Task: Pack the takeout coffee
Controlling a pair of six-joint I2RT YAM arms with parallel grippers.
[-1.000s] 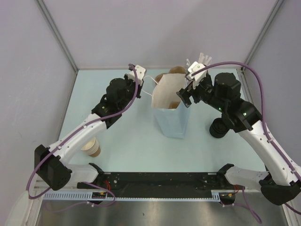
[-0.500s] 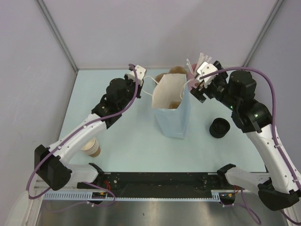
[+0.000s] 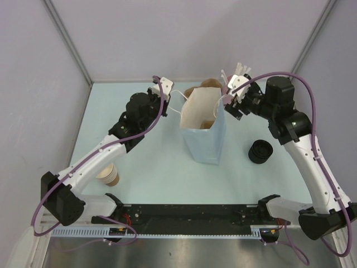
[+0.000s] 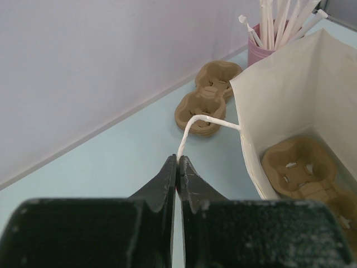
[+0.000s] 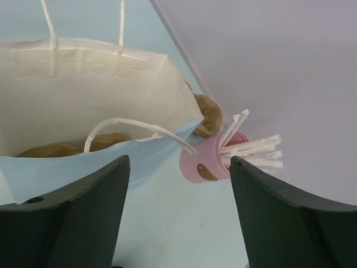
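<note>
A stack of black lids stands on the table right of the bag. A light blue paper bag (image 3: 204, 134) stands open in the middle, white inside, with a brown cup carrier (image 4: 298, 167) on its floor. My left gripper (image 4: 178, 159) is shut on the bag's left white handle (image 4: 192, 125), holding it out to the left (image 3: 169, 96). My right gripper (image 5: 179, 162) hangs open at the bag's right rim (image 3: 230, 104), with the right handle (image 5: 139, 125) drooping between its fingers, untouched.
A pink cup of white straws (image 5: 209, 158) stands just behind my right gripper. Brown cardboard carriers (image 4: 209, 95) lie behind the bag. A stack of lidless tan cups (image 3: 109, 175) sits at the front left under my left arm. Walls close in the back and sides.
My right gripper has moved a little to the right at the bag's right rim, and its jaws have narrowed slightly. The left gripper has kept hold of the handle.
</note>
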